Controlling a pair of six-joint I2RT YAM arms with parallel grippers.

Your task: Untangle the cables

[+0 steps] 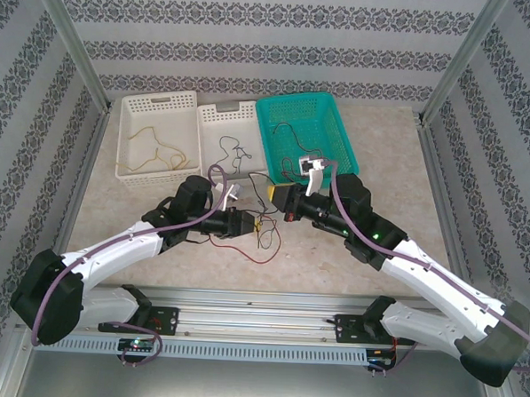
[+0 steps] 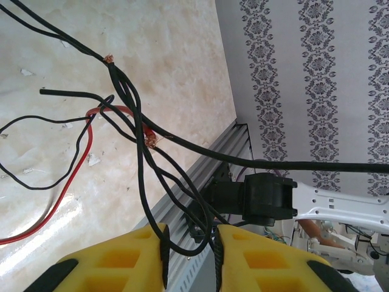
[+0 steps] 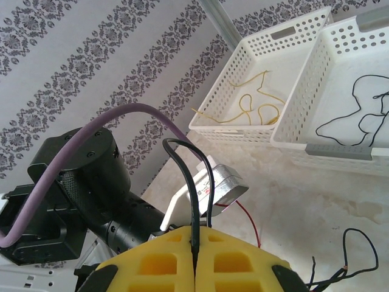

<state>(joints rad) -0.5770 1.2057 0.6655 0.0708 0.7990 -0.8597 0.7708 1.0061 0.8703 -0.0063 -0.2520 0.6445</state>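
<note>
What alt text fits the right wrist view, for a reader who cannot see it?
The right pincer, yellow, is shut on a black cable that loops up from it. Behind it on the table, one white basket holds a yellow cable; the next basket holds a second black cable.

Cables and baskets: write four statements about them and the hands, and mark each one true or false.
1. A yellow cable lies in the leftmost white basket. True.
2. The right hand is open and empty. False: it is shut on a black cable.
3. The green basket is the rightmost of the three. True.
4. The red cable lies inside a basket. False: it lies on the table.
</note>
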